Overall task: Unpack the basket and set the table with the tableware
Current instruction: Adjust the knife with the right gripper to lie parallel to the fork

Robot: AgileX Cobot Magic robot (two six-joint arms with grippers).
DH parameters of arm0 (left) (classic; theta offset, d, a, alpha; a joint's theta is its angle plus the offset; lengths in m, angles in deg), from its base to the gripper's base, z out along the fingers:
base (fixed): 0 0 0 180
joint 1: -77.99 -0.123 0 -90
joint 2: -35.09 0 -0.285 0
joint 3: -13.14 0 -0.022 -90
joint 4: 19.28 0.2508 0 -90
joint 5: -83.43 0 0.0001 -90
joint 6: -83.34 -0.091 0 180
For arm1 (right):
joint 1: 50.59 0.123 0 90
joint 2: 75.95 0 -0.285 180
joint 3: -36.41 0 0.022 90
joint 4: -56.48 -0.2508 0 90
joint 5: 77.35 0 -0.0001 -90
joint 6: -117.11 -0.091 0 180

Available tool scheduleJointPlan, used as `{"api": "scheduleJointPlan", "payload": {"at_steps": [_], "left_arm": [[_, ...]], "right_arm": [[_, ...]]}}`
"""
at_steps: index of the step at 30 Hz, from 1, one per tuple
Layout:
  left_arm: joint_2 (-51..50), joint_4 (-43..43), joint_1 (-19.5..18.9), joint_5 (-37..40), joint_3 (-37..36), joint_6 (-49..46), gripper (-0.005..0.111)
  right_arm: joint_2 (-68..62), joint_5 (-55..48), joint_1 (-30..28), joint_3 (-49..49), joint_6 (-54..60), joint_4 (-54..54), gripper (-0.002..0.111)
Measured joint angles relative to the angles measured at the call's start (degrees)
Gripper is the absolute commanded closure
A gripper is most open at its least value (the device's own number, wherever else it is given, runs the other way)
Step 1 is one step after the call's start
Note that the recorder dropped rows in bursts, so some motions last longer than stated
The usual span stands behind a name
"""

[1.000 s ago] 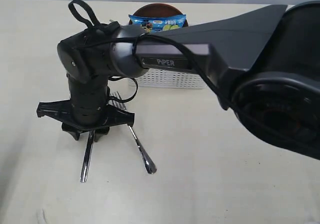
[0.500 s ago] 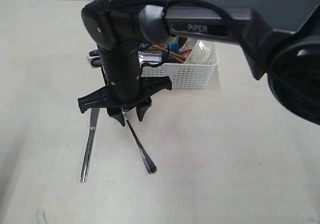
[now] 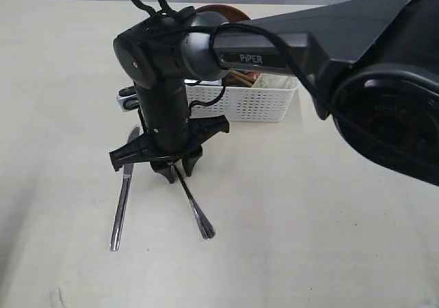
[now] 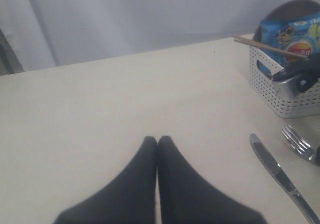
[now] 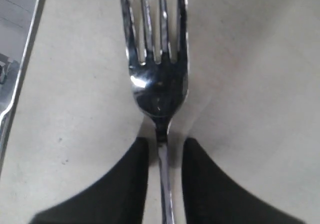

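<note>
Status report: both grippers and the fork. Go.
Left gripper shut, empty. Right gripper open, jaws astride fork, flat on table. Knife alongside, clear of the jaws.

**Materials and finishes**

Fork [image 5: 159, 84]: polished steel, mirror-bright, a few faint smudges near the neck.
Knife [image 3: 122, 205]: same shiny metal.
Basket [image 3: 255, 106]: white plastic, perforated walls, dull sheen.
Table [image 3: 315, 239]: pale cream, smooth, matt.
Crisp bag [image 4: 292, 32]: glossy printed film.
Chopsticks [image 4: 262, 45]: plain brown wood, unpolished look.
Right gripper [image 5: 165, 145]: smooth matt black.
</note>
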Motion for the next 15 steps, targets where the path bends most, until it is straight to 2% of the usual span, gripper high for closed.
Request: {"api": "scheduleJointPlan", "payload": {"at_steps": [1, 6, 11, 15], "left_arm": [[0.0, 0.0, 0.0, 0.0, 0.0, 0.0, 0.107], [0.0, 0.0, 0.0, 0.0, 0.0, 0.0, 0.107], [0.0, 0.0, 0.0, 0.0, 0.0, 0.0, 0.107], [0.0, 0.0, 0.0, 0.0, 0.0, 0.0, 0.107]], "right_arm": [[0.0, 0.1, 0.0, 0.0, 0.0, 0.0, 0.108], [0.0, 0.4, 0.0, 0.0, -1.7, -1.3, 0.109], [0.0, 7.0, 0.0, 0.0, -4.2, -10.1, 0.109], [-0.1, 9.0, 0.1, 0.0, -7.9, -11.5, 0.109]]}}
